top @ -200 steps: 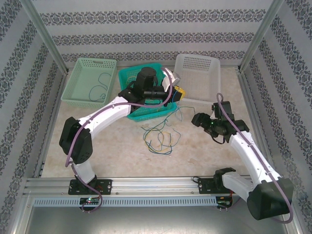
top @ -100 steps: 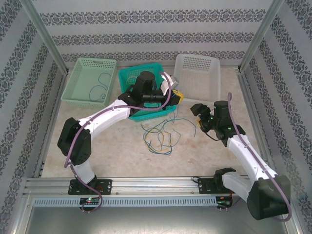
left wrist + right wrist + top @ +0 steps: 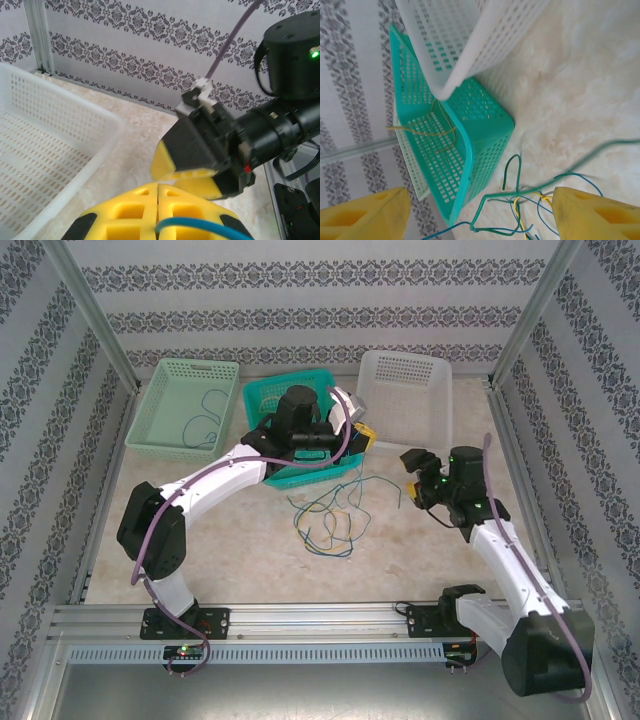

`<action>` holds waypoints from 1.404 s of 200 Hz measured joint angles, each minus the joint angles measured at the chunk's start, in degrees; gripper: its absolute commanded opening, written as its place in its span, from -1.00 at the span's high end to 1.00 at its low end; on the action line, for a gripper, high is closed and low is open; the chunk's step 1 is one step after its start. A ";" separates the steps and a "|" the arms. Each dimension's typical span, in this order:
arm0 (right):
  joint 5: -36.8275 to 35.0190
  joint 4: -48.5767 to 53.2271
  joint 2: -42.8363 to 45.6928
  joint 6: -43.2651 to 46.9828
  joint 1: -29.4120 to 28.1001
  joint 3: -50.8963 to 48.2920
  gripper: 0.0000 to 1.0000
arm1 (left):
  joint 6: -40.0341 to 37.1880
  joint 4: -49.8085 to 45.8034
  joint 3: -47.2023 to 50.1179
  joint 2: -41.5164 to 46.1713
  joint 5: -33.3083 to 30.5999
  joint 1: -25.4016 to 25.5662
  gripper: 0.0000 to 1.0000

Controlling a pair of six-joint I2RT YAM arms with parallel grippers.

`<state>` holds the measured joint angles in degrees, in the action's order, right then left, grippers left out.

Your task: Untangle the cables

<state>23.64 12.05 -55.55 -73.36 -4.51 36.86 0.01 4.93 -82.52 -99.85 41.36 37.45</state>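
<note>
green, blue and yellow cables on a cream mottled tabletop; mint basket, teal basket, white basket; white walls with grey floral stripes.

Three baskets along the top: one pale green basket upper left, one teal basket middle, one white basket upper right. Two arms: left arm, right arm. One wire in the pale green basket, one yellow wire in the teal. One blue wire at the bottom of the left wrist view. One tangle at centre, strands too knotted to count.
</note>
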 measured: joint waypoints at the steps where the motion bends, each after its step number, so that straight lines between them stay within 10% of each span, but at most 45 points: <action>1: 0.00 0.07 0.09 0.02 0.07 0.02 -0.50 | -0.02 -0.02 0.00 0.00 -0.02 0.00 1.00; 138: 0.81 -13.77 -13.81 -8.46 -10.14 -1.95 -0.44 | -0.20 -0.50 -1.51 -0.50 0.63 1.51 1.00; 155: 0.63 -16.41 -17.49 -8.81 -10.67 -1.03 -0.13 | 0.04 -0.07 -1.46 -0.48 1.05 1.55 1.00; 186: -0.81 -18.73 -21.66 -8.57 -10.73 0.90 1.00 | 0.24 0.44 0.07 0.81 1.42 1.55 1.00; 281: -6.75 -1.38 -10.84 9.38 -5.11 15.91 1.00 | -1.27 -5.44 6.99 20.87 -7.72 -2.36 1.00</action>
<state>16.88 10.68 -66.39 -63.99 -9.63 52.77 -1.26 -0.51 -75.53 -78.98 33.65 35.09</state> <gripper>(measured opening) 0.064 0.045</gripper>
